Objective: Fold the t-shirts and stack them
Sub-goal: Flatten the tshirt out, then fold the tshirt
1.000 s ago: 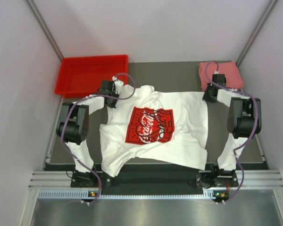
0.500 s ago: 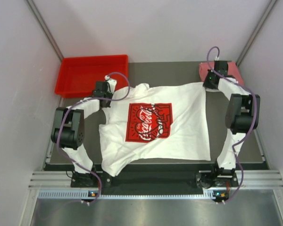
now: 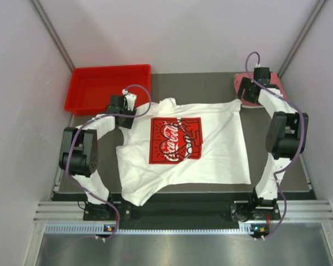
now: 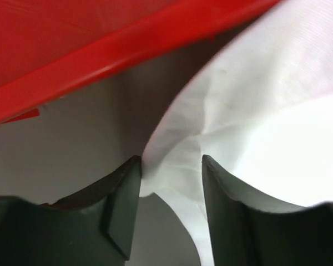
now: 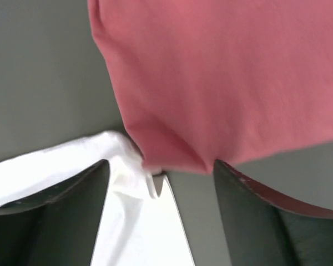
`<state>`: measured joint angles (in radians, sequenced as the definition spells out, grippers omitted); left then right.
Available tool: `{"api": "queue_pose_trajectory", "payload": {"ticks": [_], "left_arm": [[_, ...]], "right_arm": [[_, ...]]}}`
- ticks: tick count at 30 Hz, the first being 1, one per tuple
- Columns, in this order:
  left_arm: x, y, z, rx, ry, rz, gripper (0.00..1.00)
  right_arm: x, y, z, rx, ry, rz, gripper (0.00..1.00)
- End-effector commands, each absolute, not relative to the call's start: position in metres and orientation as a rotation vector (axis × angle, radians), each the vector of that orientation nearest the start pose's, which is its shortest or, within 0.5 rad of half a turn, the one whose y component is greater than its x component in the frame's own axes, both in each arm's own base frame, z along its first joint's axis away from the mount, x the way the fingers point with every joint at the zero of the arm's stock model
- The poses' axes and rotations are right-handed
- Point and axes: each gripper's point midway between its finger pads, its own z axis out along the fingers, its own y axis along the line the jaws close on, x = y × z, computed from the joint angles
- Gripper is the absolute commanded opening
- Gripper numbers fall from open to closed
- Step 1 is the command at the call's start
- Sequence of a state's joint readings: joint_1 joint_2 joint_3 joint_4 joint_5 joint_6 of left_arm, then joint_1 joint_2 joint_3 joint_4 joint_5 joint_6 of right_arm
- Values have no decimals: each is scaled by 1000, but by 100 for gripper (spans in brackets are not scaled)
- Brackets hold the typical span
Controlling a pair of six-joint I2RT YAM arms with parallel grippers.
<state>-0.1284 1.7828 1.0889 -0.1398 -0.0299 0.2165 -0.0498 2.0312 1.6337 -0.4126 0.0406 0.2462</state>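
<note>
Dark table (image 3: 211,86), pale walls. White t-shirt (image 3: 183,149) now flatter; left gripper (image 4: 169,183) releases it; right gripper (image 5: 158,177) spread wide.

Red bin (image 3: 107,86) — beside left gripper (image 4: 169,166)

Pink-red t-shirt (image 5: 227,77) corner over white t-shirt (image 5: 72,166) edge, between parted right claw (image 5: 161,188) fingers

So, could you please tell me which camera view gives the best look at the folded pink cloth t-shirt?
The right wrist view: the folded pink cloth t-shirt fills its upper frame, a corner hanging between the right gripper's fingers. From the top external view it is mostly hidden behind the right arm. The left wrist view does not show it.
</note>
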Motion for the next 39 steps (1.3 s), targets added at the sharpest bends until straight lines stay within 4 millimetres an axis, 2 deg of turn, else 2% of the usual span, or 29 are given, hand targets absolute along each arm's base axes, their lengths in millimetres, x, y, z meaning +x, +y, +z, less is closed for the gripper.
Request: {"api": "queue_pose_trajectory", "payload": {"ticks": [1, 2, 3, 4, 5, 6, 7, 8, 9, 10, 11, 12, 13, 14, 15, 16, 17, 18, 20, 22, 24, 26, 27, 30, 33, 36, 39], "left_arm": [[431, -64, 99, 459, 2295, -85, 55], [427, -66, 103, 475, 2288, -98, 61], [423, -71, 109, 494, 2273, -128, 63], [419, -73, 121, 503, 2245, -141, 63], [414, -74, 125, 522, 2240, -153, 63], [407, -77, 128, 542, 2247, -172, 63], [397, -81, 137, 565, 2228, -205, 63], [392, -82, 140, 588, 2220, -212, 64], [381, -83, 141, 609, 2229, -231, 64], [369, -86, 146, 639, 2208, -257, 64], [361, -89, 148, 695, 2189, -266, 64], [342, -90, 140, 735, 2217, -292, 64], [331, -92, 151, 771, 2178, -296, 64], [319, -95, 150, 863, 2147, -318, 64], [308, -97, 148, 915, 2139, -325, 64], [286, -96, 139, 962, 2179, -345, 63], [277, -94, 133, 1040, 2180, -334, 62], [266, -96, 127, 1096, 2194, -339, 61], [233, -91, 109, 1229, 2247, -353, 60], [205, -92, 100, 1352, 2246, -362, 59], [175, -94, 94, 1505, 2235, -387, 60], [156, -95, 96, 1596, 2202, -379, 63], [146, -98, 93, 1681, 2152, -360, 64], [123, -98, 88, 1820, 2117, -377, 67], [103, -99, 90, 1918, 2128, -460, 70], [100, -105, 88, 1972, 2104, -447, 76], [92, -112, 78, 2090, 2062, -416, 76]], "right_arm": [[502, -39, 170, 418, 2235, -28, 78], [484, -39, 158, 427, 2276, -36, 80], [470, -36, 175, 430, 2250, -24, 81], [459, -34, 176, 447, 2255, -10, 82], [437, -29, 157, 454, 2309, -3, 82], [422, -23, 153, 450, 2330, 14, 82], [406, -19, 168, 451, 2297, 36, 83], [381, -14, 144, 460, 2359, 40, 83], [364, -8, 157, 449, 2325, 60, 83], [350, -2, 151, 458, 2338, 79, 84], [327, 2, 131, 461, 2390, 88, 84], [309, 14, 137, 433, 2387, 119, 84], [295, 18, 132, 430, 2407, 132, 85], [270, 20, 115, 438, 2474, 129, 85], [258, 26, 111, 426, 2494, 141, 84], [247, 29, 117, 433, 2467, 161, 84], [228, 29, 105, 447, 2519, 150, 84], [219, 31, 105, 450, 2521, 155, 83], [208, 39, 118, 460, 2481, 158, 82], [201, 50, 124, 471, 2473, 201, 82], [187, 50, 110, 520, 2525, 184, 82], [176, 53, 88, 559, 2574, 197, 82], [175, 56, 85, 612, 2571, 217, 83], [182, 61, 70, 708, 2532, 266, 84], [186, 55, 59, 765, 2533, 204, 85], [183, 54, 46, 804, 2569, 177, 84], [178, 56, 36, 825, 2619, 160, 83]]}}
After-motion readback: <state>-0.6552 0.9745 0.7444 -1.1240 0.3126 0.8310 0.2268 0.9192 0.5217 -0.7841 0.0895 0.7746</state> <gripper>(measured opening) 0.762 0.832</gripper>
